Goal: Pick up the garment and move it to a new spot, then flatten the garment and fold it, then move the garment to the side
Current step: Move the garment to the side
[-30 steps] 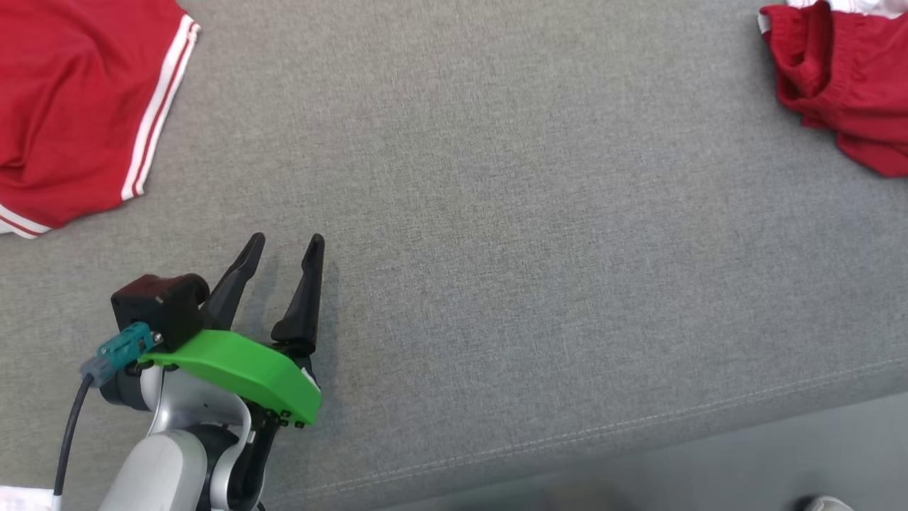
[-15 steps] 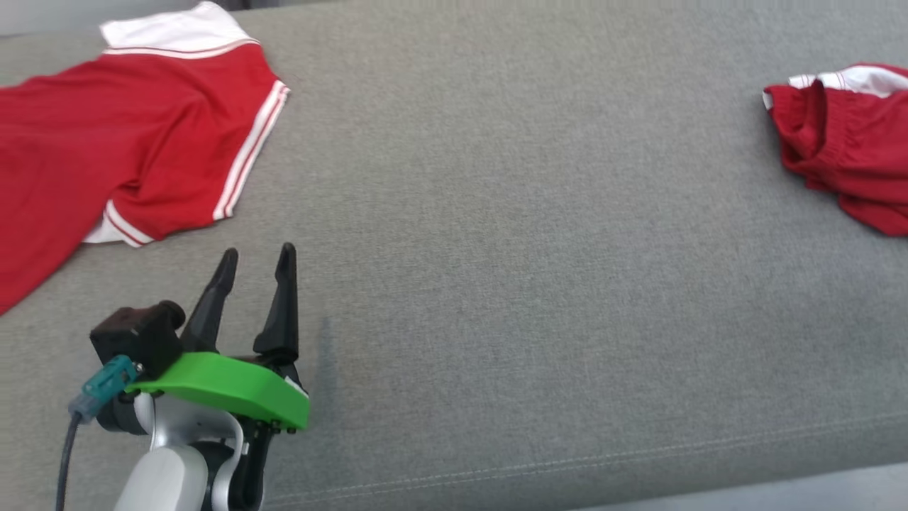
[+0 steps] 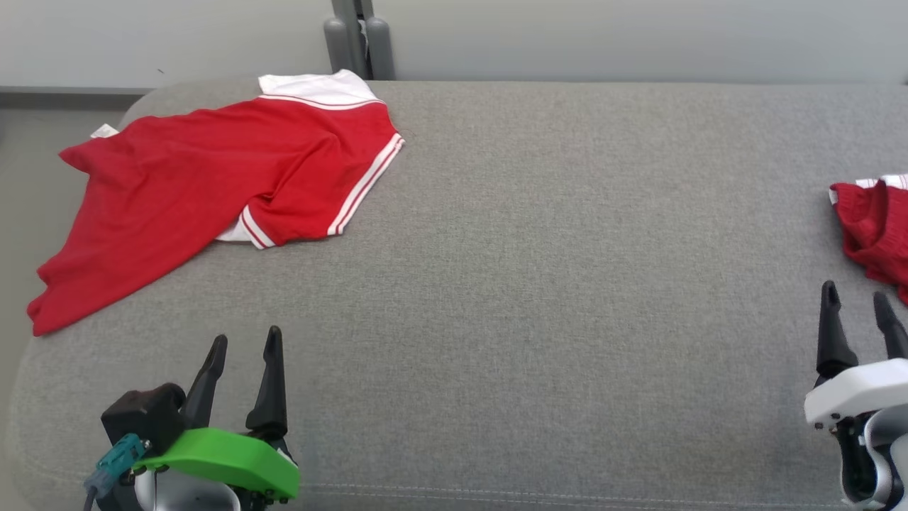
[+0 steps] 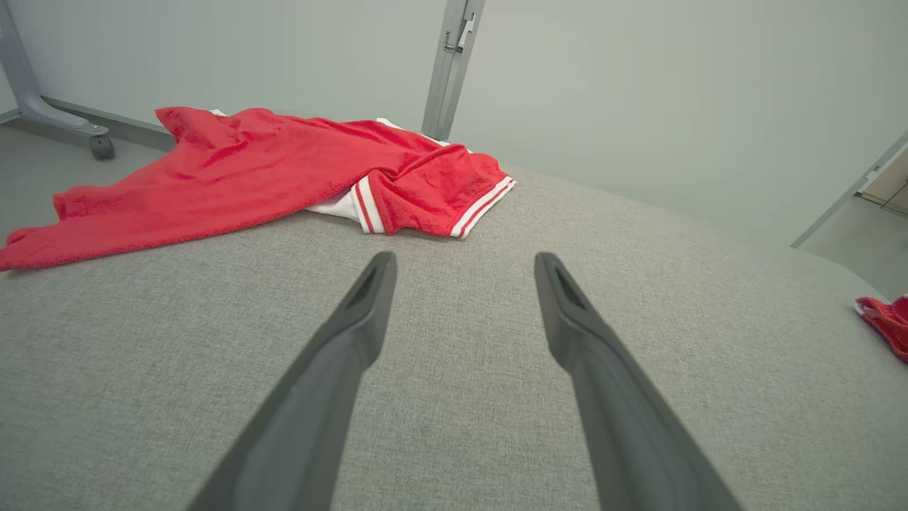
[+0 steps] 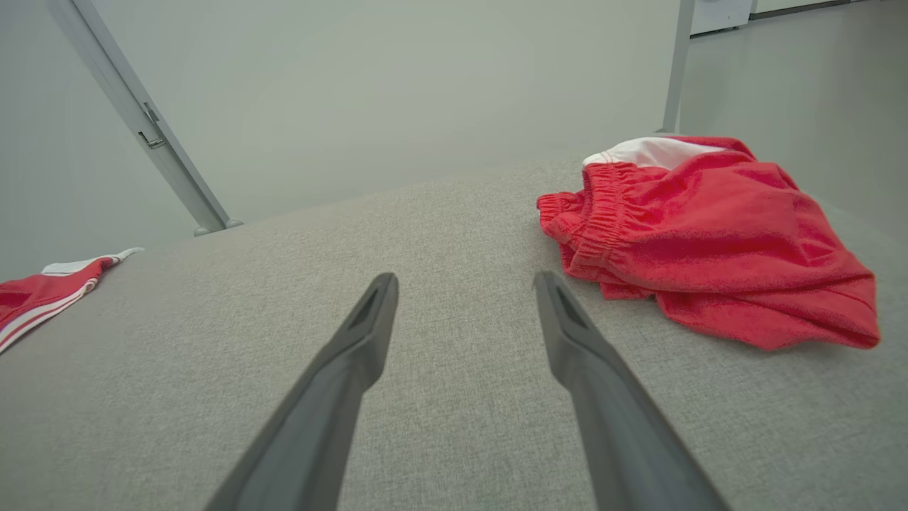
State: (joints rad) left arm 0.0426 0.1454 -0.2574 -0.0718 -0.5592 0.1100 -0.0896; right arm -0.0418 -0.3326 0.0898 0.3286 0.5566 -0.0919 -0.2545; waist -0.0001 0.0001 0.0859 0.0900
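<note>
grey fabric cushion [image 3: 539, 284], red shirt [image 3: 184, 177] w/ white trim far left, crumpled red shorts [image 3: 869, 227] right edge

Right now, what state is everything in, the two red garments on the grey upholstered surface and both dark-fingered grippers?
Red shirt with white striped trim: lying rumpled, partly spread, not held.
Red elastic-waist shorts: crumpled in a heap, not held.
Left gripper: open, empty.
Right gripper: open, empty.

You see the red shorts [image 3: 871, 231] cut off by the head view's right edge; the right wrist view's left edge crops the red shirt [image 5: 42, 294].
</note>
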